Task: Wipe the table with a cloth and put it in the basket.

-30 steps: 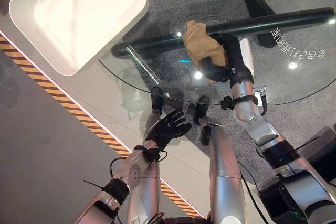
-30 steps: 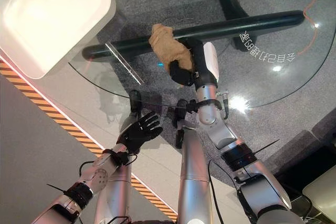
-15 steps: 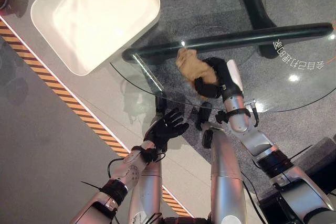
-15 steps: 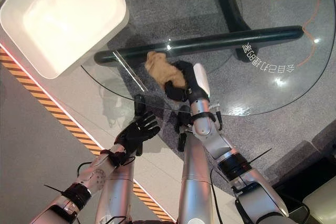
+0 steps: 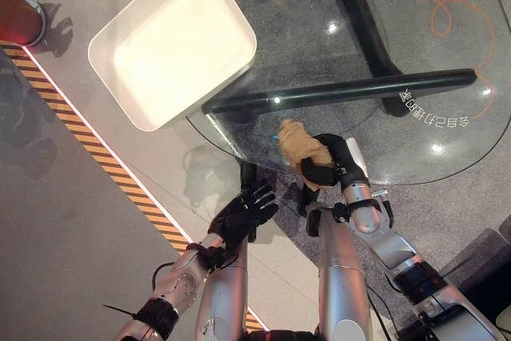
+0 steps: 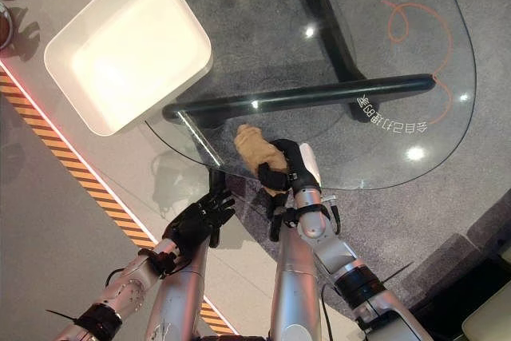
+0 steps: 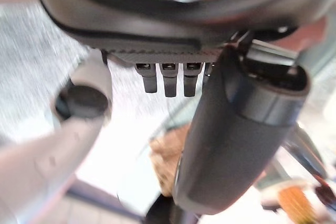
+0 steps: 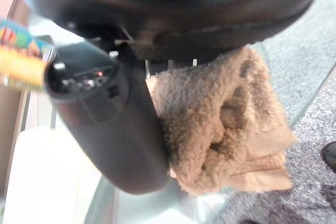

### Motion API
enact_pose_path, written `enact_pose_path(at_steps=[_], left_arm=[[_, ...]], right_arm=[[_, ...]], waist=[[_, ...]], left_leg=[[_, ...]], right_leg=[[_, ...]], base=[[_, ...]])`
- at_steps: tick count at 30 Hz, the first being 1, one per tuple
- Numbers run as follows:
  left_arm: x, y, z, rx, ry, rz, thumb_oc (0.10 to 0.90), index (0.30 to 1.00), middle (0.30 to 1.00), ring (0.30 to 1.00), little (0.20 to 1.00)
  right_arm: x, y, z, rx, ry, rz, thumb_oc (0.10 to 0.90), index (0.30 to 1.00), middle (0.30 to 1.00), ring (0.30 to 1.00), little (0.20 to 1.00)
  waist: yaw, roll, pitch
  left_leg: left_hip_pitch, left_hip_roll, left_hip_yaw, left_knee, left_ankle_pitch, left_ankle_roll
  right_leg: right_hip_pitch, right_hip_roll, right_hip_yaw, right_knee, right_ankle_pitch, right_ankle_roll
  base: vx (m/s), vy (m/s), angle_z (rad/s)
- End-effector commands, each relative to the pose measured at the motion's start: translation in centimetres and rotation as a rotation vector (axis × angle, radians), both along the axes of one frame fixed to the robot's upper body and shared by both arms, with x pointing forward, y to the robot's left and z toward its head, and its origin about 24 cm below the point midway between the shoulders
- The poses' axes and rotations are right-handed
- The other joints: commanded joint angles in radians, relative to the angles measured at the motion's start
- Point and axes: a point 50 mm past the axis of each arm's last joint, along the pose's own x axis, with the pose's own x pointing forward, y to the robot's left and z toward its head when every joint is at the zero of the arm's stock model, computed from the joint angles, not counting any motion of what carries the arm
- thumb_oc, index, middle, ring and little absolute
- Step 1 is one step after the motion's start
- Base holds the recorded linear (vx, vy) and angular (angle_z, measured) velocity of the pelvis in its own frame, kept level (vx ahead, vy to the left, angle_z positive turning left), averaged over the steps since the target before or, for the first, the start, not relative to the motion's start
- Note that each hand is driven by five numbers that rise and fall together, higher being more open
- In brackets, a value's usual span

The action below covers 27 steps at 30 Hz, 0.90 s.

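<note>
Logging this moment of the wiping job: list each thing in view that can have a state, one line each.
Tan terry cloth: bunched, gripped by the right hand, on the glass near the table's near edge.
Right hand: shut on the cloth.
Left hand: open, fingers spread, holding nothing, off the table.
White rectangular basket: upright, nothing in it, on the table's left edge.
Round glass table: cloth on it, a tan dish at its far edge.

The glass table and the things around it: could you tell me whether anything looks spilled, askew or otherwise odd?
Nothing stands out. The right hand grips the bunched tan cloth at the near edge of the glass table, the white basket sits upright on the table's left edge, and the left hand hangs open below.
</note>
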Motion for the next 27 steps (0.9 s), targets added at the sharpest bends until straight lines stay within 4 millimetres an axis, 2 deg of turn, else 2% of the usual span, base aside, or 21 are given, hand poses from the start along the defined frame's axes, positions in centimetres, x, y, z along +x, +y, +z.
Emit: enact_pose_path(at_steps=[1, 4, 11, 13, 20, 27], left_arm=[[-2.2, -1.5, 1.9, -0.243, -0.116, -0.141, 0.800, 0.900, 0.900, 0.900, 0.900], [-2.8, -1.6, 3.0, -0.354, -0.189, -0.170, 0.800, 0.900, 0.900, 0.900, 0.900], [-2.7, -1.2, 5.4, -0.516, -0.309, -0.172, 0.800, 0.900, 0.900, 0.900, 0.900], [-2.5, -0.9, 6.3, -0.523, -0.348, -0.137, 0.800, 0.900, 0.900, 0.900, 0.900], [-1.1, -0.7, 8.7, -0.506, -0.422, -0.113, 0.800, 0.900, 0.900, 0.900, 0.900], [-0.3, -1.2, 10.7, -0.574, -0.470, -0.130, 0.800, 0.900, 0.900, 0.900, 0.900]], right_arm=[[-1.5, 1.8, 6.7, 0.166, -0.334, 0.164, 0.100, 0.300, 0.300, 0.300, 0.200], [-2.8, 2.0, 7.6, 0.247, -0.382, 0.244, 0.100, 0.300, 0.300, 0.300, 0.200], [-4.4, 1.7, 9.0, 0.319, -0.449, 0.333, 0.100, 0.300, 0.300, 0.300, 0.200], [-4.9, 1.5, 9.3, 0.351, -0.466, 0.373, 0.100, 0.300, 0.300, 0.300, 0.200], [-6.0, 2.8, 10.9, 0.386, -0.496, 0.548, 0.100, 0.300, 0.300, 0.300, 0.200], [-5.9, 3.9, 11.3, 0.348, -0.477, 0.617, 0.100, 0.300, 0.300, 0.300, 0.200]], waist=[[-0.005, -0.008, -0.017], [-0.017, -0.014, -0.017], [-0.028, -0.023, -0.017], [-0.030, -0.027, -0.017], [-0.039, -0.039, -0.017], [-0.043, -0.043, -0.017]], left_leg=[[0.039, -0.046, 0.081, 0.171, -0.157, 0.072], [0.068, -0.041, 0.089, 0.158, -0.157, 0.075], [0.095, -0.033, 0.101, 0.149, -0.154, 0.077], [0.104, -0.031, 0.105, 0.144, -0.150, 0.078], [0.107, -0.030, 0.110, 0.150, -0.144, 0.077], [0.104, -0.029, 0.116, 0.155, -0.136, 0.076]], right_leg=[[0.080, 0.075, 0.032, -0.258, 0.179, 0.014], [0.108, 0.084, 0.044, -0.268, 0.178, 0.013], [0.137, 0.093, 0.056, -0.278, 0.175, 0.008], [0.147, 0.096, 0.057, -0.281, 0.174, 0.007], [0.155, 0.104, 0.067, -0.283, 0.174, 0.004], [0.158, 0.109, 0.072, -0.287, 0.177, -0.001]], base=[[0.00, 0.000, 0.00], [-0.01, 0.000, -0.04], [-0.03, -0.002, -0.10], [-0.02, -0.007, 0.00], [-0.01, -0.004, -0.02], [0.00, 0.000, -0.01]])
